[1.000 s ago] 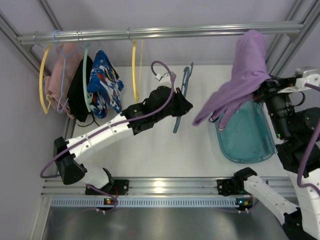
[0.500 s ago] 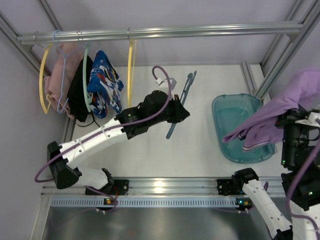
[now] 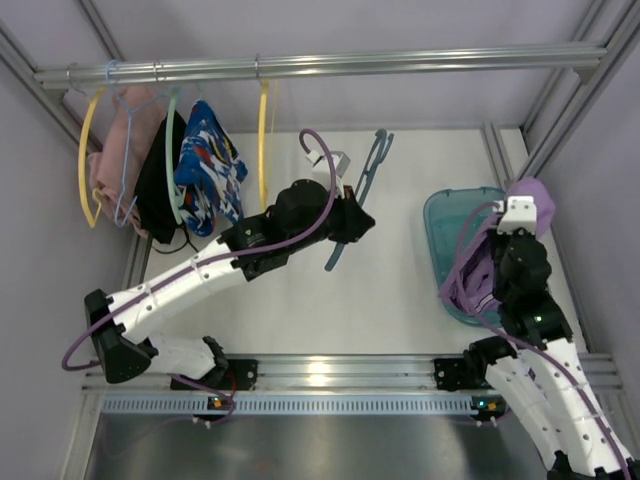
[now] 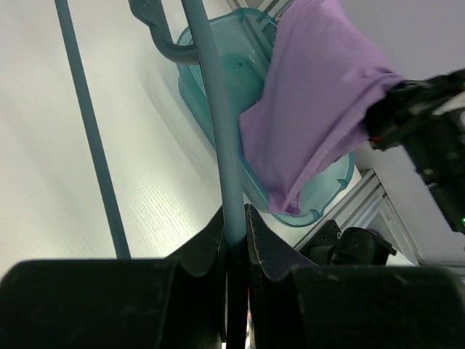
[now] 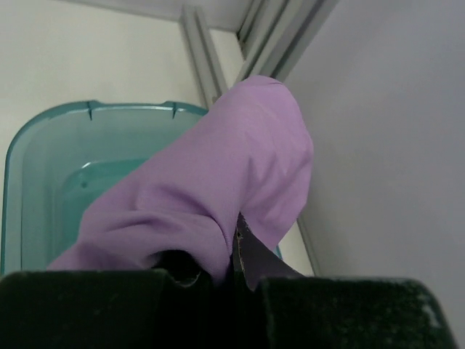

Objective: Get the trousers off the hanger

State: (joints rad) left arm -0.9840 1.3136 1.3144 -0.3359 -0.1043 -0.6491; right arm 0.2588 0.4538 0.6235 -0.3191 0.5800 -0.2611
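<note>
I see bare table point(image 3: 400, 290) open to the left of the teal bin point(image 3: 455, 222) | the hanger point(image 3: 362, 195) in my left gripper point(image 3: 357, 222) sticks up in the middle | hung clothes point(image 3: 208, 165) and a yellow hanger point(image 3: 262, 140) crowd the left end of the rail point(image 3: 400, 62), and its right end is open | the trousers point(image 4: 312, 109) cover the bin's right side, by the frame post point(image 3: 570, 110)

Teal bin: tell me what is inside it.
The trousers, clamped in the right gripper, hang over the teal bin. The floor that shows beside them is bare. The cloth covers the rest, and their low end rests inside.
</note>
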